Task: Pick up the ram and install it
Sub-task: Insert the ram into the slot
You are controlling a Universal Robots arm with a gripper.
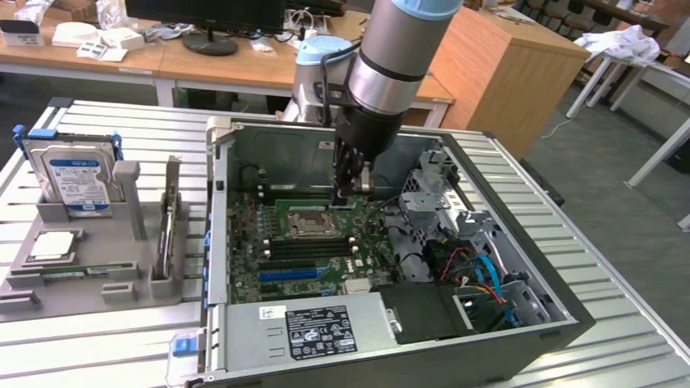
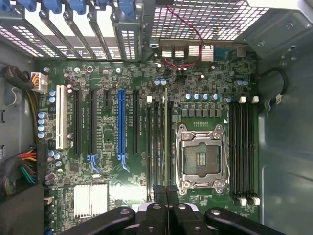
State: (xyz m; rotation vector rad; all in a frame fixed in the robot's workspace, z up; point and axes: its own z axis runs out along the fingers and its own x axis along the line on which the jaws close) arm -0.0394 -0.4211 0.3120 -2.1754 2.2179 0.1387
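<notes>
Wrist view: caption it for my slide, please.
Hand shut on the ram stick, edge-on over the motherboard beside the empty processor socket.

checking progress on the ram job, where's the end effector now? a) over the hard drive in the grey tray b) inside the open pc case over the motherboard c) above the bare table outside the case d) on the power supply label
b: the end effector sits inside the pc case, above the motherboard beside the cpu socket, shut on the ram seen edge-on.

Slatted metal table (image 1: 97, 339), open computer case (image 1: 280, 158), grey, perhaps plastic, parts tray (image 1: 108, 252)
</notes>
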